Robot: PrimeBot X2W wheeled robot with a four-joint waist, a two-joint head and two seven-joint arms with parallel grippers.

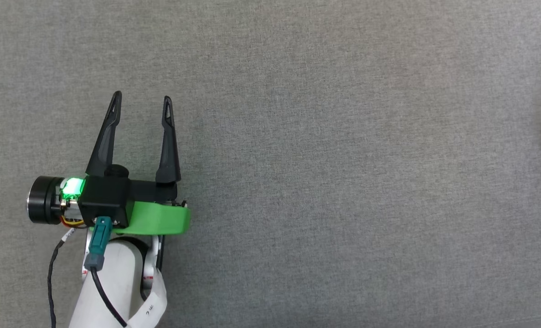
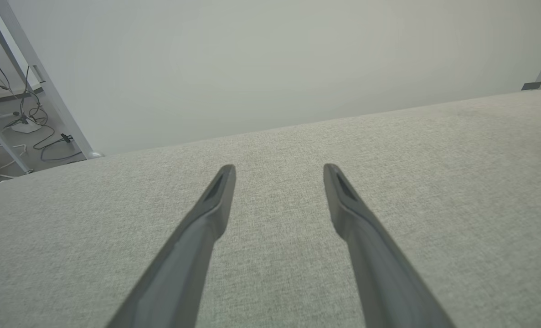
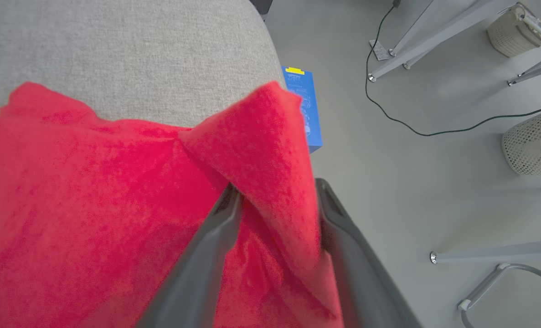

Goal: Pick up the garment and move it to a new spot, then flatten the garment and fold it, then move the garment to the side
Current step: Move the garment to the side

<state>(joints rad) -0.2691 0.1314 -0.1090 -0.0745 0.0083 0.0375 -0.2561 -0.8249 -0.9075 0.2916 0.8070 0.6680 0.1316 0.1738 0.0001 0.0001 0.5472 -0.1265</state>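
R end effector (image 3: 275, 187): fingers spread, a raised fold of the garment (image 3: 92, 182) sits between them, not pinched afaict. Garment lies at the rounded corner of the grey worktop (image 3: 138, 45), with the fold peaking right over the edge and the floor (image 3: 411, 159) + blue box (image 3: 309, 118) below. L end effector (image 1: 141, 96): spread, empty, over bare worktop.

Risks:
- Cloth snags a fingertip if the R arm backs off → garment dragged off the corner.
- Overhang weight could slide it to the floor; can't tell how much hangs over.
- Fold looks bunched, so prob untidy.
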